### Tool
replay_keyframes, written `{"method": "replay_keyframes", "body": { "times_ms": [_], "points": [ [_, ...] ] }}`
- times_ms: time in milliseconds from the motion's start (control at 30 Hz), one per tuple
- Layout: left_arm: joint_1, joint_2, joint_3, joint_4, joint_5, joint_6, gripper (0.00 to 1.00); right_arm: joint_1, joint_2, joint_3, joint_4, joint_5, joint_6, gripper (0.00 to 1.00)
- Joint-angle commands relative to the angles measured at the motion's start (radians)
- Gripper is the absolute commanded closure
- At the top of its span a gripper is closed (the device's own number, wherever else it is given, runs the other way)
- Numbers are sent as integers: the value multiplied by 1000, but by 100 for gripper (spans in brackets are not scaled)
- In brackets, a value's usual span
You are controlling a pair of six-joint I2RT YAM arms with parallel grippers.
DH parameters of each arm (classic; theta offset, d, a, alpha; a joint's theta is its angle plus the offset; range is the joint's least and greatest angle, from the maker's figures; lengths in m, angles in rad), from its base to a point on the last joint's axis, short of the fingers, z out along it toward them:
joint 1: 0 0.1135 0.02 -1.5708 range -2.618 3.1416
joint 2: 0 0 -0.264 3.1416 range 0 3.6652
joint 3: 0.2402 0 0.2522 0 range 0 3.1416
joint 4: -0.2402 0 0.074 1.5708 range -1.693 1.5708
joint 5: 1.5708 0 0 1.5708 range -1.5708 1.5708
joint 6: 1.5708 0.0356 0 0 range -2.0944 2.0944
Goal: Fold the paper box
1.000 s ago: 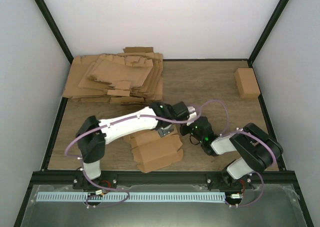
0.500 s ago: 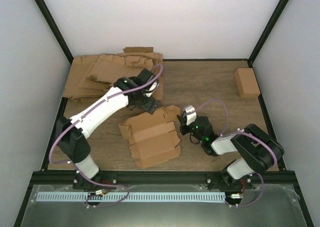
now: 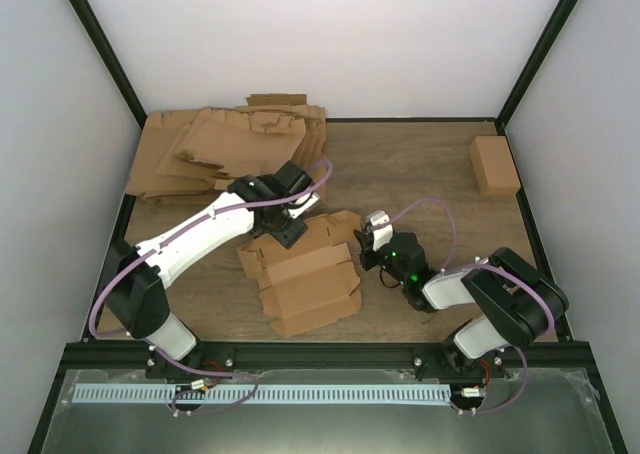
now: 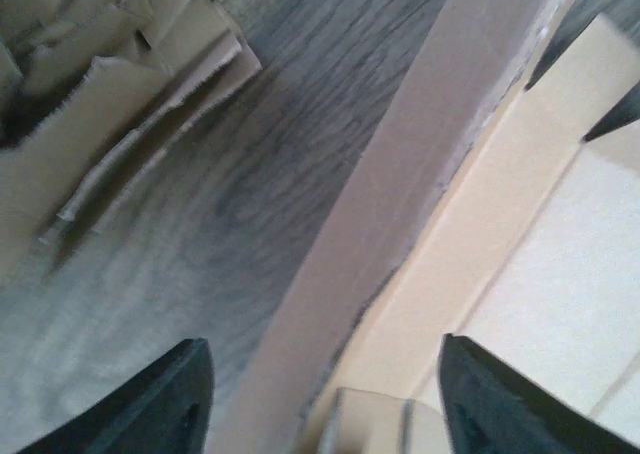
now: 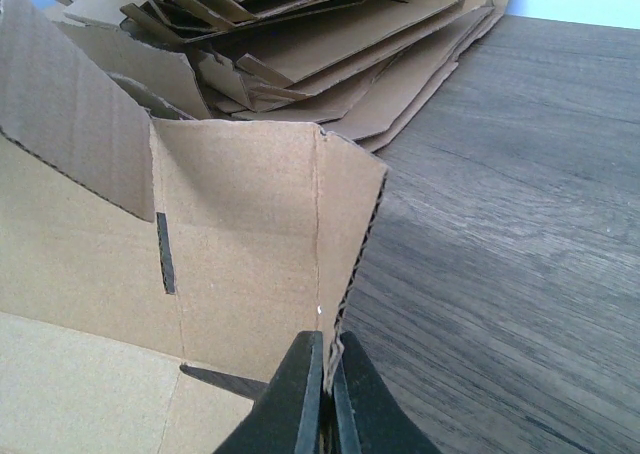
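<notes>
The paper box (image 3: 305,274) is a creased brown cardboard piece lying partly folded in the middle of the table. My right gripper (image 3: 366,236) is shut on the box's right flap edge (image 5: 335,274), which stands upright between its fingers (image 5: 300,394). My left gripper (image 3: 290,229) is open above the box's far-left edge. In the left wrist view its black fingertips (image 4: 165,394) straddle a raised cardboard wall (image 4: 400,214) without touching it.
A thick heap of flat brown cardboard sheets (image 3: 230,154) lies at the back left, also in the right wrist view (image 5: 300,34). A small folded carton (image 3: 494,166) sits at the back right. Black frame posts border the table.
My left arm swung from over the box out toward the heap, and is now above the box's far-left edge. My right gripper has kept its hold on the flap.
</notes>
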Motion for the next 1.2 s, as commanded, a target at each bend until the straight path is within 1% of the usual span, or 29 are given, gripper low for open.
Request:
{"method": "replay_keyframes", "body": {
  "times_ms": [0,67,200,333,367,467,533,600,733,800,833,867,933,1000,1100,1167],
  "points": [
    [-4,24,-7,36,-121,25,41,9,-19,12,30,22,-23,99],
    [-11,37,3,26,-146,19,47,9,-20,13,25,29,-23,99],
    [-36,40,0,27,-189,14,55,9,-12,26,7,53,-16,99],
    [-88,37,-26,55,-219,24,64,9,-13,37,-2,53,-15,99],
    [-103,40,-28,59,-241,26,68,9,-13,41,-3,53,-14,99],
    [-154,51,-22,66,-305,32,86,9,-4,53,-11,56,-14,99],
    [-188,58,-19,70,-361,39,95,9,2,59,-16,59,-10,99],
    [-217,59,-18,72,-412,45,96,9,6,64,-28,72,9,98],
    [-252,38,-25,76,-482,50,96,1,-10,107,-156,66,65,87],
    [-265,28,-31,79,-504,50,96,-2,-42,114,-209,57,98,80],
    [-270,25,-34,79,-514,49,96,-6,-63,111,-231,51,118,73],
    [-275,22,-36,79,-522,49,96,-12,-85,107,-254,35,139,69],
    [-285,24,-38,80,-536,52,96,-29,-134,103,-311,-16,177,63],
    [-295,31,-40,83,-555,51,96,-55,-161,110,-393,-67,214,61],
    [-308,47,-36,88,-569,54,96,-127,-179,130,-519,-168,275,60],
    [-315,56,-31,88,-580,53,96,-179,-190,126,-570,-239,306,60]
  ]
}}
